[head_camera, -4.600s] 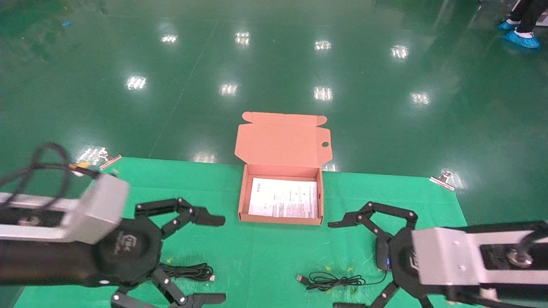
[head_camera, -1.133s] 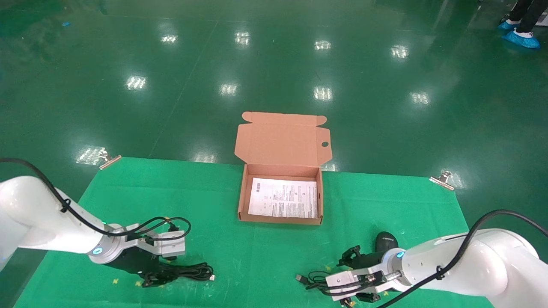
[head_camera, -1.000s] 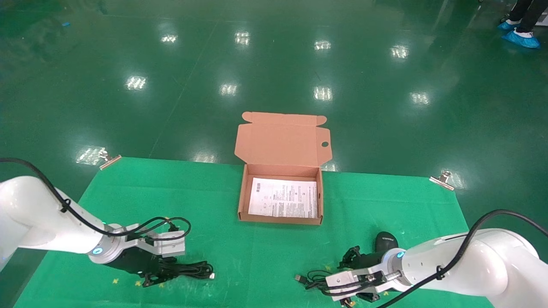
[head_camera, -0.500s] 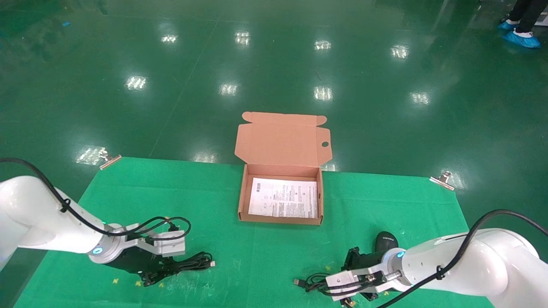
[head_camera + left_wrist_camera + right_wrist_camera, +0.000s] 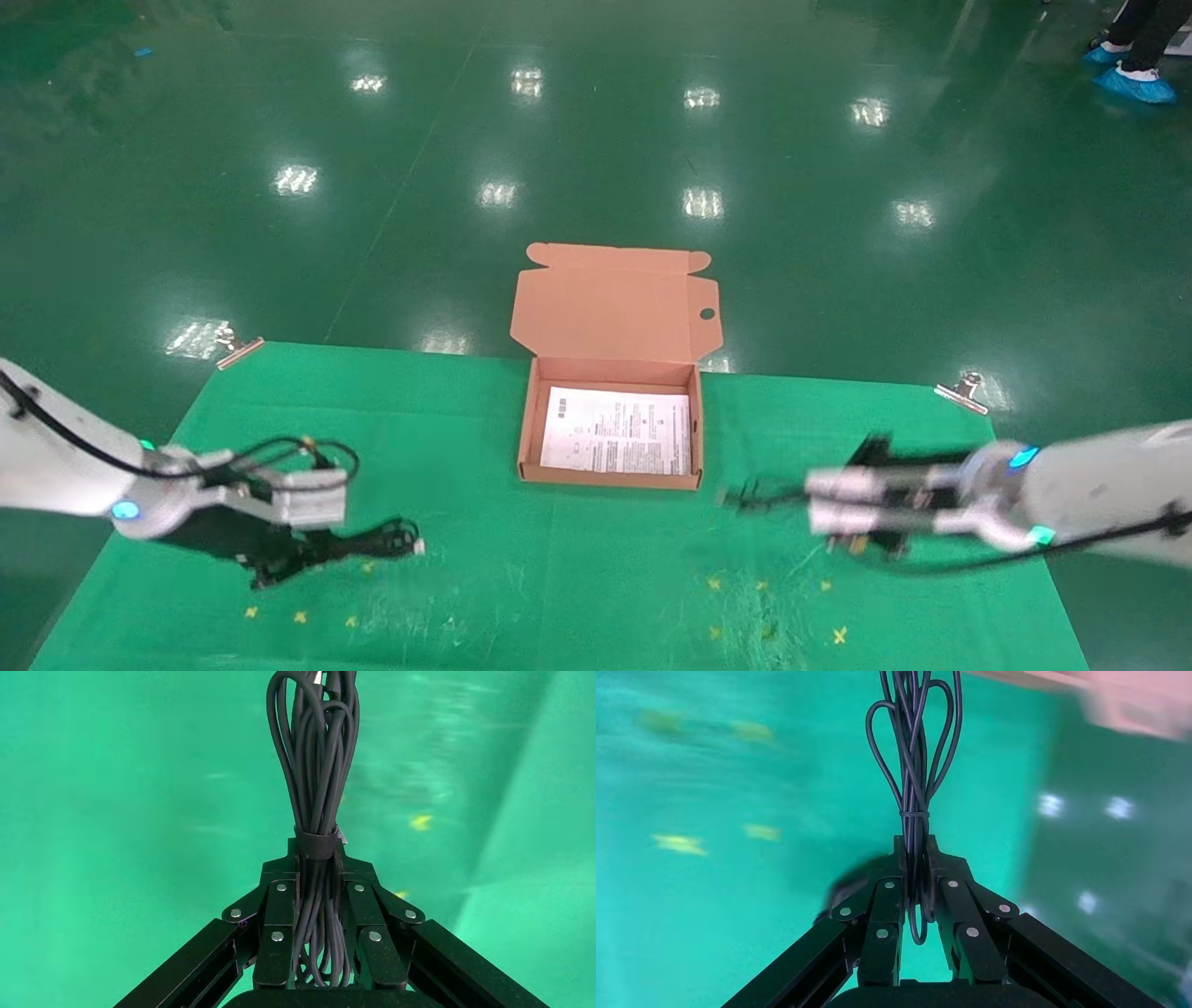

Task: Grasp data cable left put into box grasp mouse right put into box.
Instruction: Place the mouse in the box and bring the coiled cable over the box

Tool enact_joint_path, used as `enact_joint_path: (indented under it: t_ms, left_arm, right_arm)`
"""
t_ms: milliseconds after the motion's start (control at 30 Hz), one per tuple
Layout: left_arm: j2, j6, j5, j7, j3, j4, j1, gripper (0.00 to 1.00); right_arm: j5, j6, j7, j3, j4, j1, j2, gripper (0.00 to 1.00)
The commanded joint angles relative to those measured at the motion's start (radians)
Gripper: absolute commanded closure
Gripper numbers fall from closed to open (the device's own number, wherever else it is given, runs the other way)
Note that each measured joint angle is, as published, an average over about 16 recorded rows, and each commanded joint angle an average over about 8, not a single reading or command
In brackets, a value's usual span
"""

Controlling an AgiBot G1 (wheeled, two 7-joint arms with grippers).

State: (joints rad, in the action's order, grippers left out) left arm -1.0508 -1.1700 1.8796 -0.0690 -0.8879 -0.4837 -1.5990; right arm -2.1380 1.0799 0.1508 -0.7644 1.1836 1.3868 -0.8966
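**Both grippers clamping cable bundles beside the open box**

Currently the data cable (image 5: 368,545) is hanging as a black bundle at the lower left of the head view, its silvery plug end pointing toward the centre. The left gripper (image 5: 279,559) is pinching this bundle; in the left wrist view the strands (image 5: 316,776) are running straight out between the closed fingers (image 5: 277,931), bound by a dark strap just past the fingertips.

At the lower right of the head view, the right gripper (image 5: 852,489) is pressing its fingers together on the mouse cord (image 5: 759,496), which is sticking out toward the box. The right wrist view is showing the thin looped cord (image 5: 914,762) pinched between the fingers (image 5: 883,931), with the dark body of the mouse (image 5: 849,881) blurred just beside them; whether it is touching the cloth cannot be told.

Between the two arms, the box (image 5: 529,429) is standing open at the centre of the frame, its flap lid (image 5: 610,312) tilting back and a printed sheet (image 5: 616,431) lying inside. The box is resting on a green cloth (image 5: 559,596), clipped at its far corners.
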Motion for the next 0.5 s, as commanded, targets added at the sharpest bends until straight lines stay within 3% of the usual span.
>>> enact_joint_path:
  t_ms: [33,267,500]
  left_arm:
    - [0.026,-0.007,0.000,0.009,0.004,-0.042,-0.015,1.00]
    - [0.076,0.073,0.031,0.111,0.027,-0.257,-0.044,1.00]
    - [0.056,0.195,0.087,0.200,0.047,-0.395,-0.068,1.00]
  right_arm:
    - [-0.008,-0.012,0.042,0.026,0.021,0.022,0.027,1.00]
    - [0.005,-0.084,0.059,0.083,-0.001,0.122,-0.003,1.00]
    - [0.051,-0.162,0.027,0.112,-0.067,0.212,-0.110,1.00]
